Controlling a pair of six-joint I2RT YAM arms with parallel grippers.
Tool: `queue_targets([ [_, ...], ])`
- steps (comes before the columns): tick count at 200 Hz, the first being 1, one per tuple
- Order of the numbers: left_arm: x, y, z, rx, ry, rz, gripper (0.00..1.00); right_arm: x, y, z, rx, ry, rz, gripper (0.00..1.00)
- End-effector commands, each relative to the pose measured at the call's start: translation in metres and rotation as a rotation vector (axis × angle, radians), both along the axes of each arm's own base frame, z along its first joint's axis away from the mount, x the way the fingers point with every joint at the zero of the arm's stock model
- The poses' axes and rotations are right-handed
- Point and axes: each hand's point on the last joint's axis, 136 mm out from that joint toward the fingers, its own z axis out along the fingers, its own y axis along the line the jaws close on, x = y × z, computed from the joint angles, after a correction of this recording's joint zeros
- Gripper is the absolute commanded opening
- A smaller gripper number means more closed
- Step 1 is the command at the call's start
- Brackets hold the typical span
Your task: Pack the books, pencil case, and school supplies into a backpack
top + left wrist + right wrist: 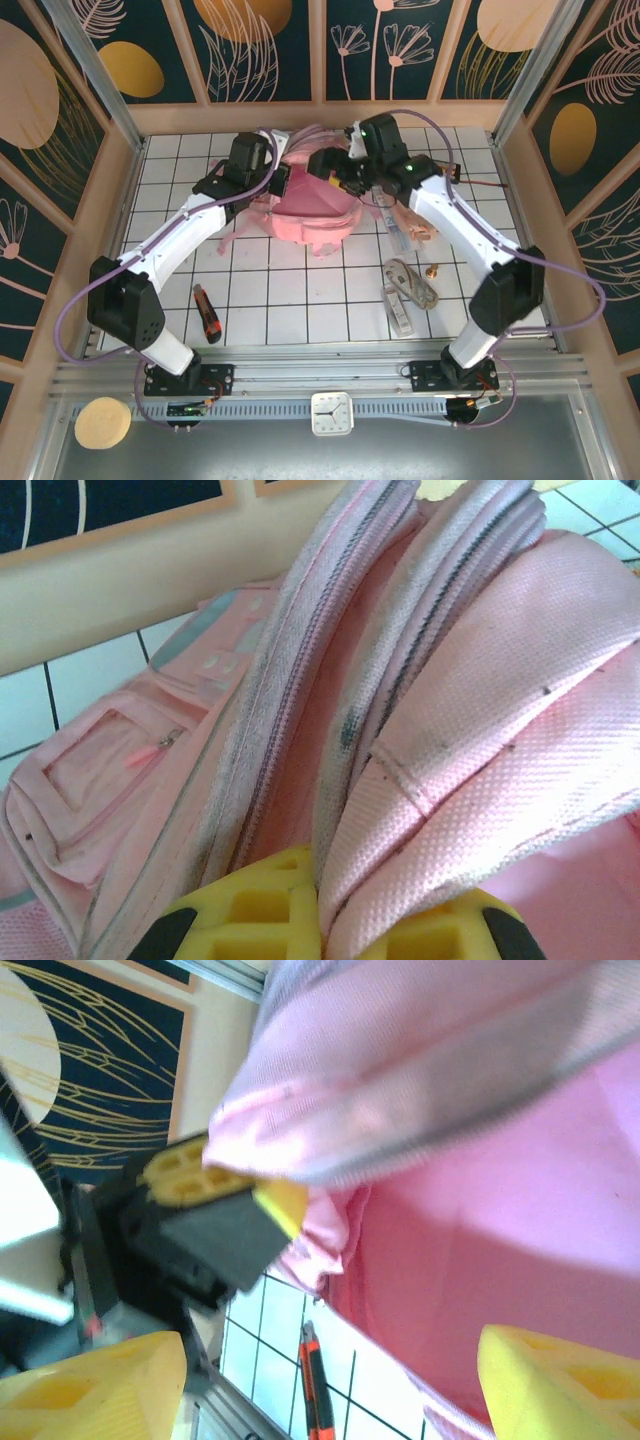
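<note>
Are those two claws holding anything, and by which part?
The left gripper pinches the backpack by the edge of its opening; the right gripper is open, holding nothing.

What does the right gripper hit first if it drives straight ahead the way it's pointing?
Probably the large light-pink fabric backpack: its darker pink panel lies dead ahead of the open right gripper. The left gripper, clamped on the rim, sits left of that line. Depth unclear.

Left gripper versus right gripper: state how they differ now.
The left gripper has its fingers shut on a fold of the backpack; the right gripper has its fingers spread wide, gripping nothing. The left gripper comes at the backpack from its left, the right gripper from its right. Both have yellow fingers.
</note>
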Motion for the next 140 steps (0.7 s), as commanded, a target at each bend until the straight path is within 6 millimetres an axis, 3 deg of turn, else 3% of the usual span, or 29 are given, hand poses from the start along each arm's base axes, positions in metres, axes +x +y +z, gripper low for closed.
queue_targets([
  [1, 0.021, 0.021, 0.044, -0.151, -0.044, 0.135, 0.00, -0.013, 0.014, -0.053, -0.095, -0.015, 0.044, 0.75],
  [35, 0.037, 0.045, 0.071, -0.340, -0.013, 0.216, 0.00, -0.045, 0.029, -0.124, -0.371, -0.180, 0.195, 0.72],
  [55, 0.040, 0.049, 0.082, -0.401, -0.012, 0.220, 0.00, -0.063, 0.017, -0.190, -0.505, -0.142, 0.256, 0.72],
  [69, 0.041, 0.048, 0.089, -0.423, -0.009, 0.211, 0.00, -0.069, 0.006, -0.224, -0.572, -0.096, 0.263, 0.72],
  [83, 0.040, 0.049, 0.093, -0.430, -0.004, 0.210, 0.00, -0.070, 0.003, -0.239, -0.600, -0.074, 0.267, 0.72],
  [104, 0.038, 0.056, 0.103, -0.475, -0.002, 0.221, 0.00, -0.067, 0.002, -0.246, -0.617, -0.075, 0.269, 0.72],
  [140, 0.044, 0.092, 0.136, -0.520, -0.048, 0.275, 0.00, -0.074, -0.013, -0.270, -0.656, -0.031, 0.284, 0.72],
])
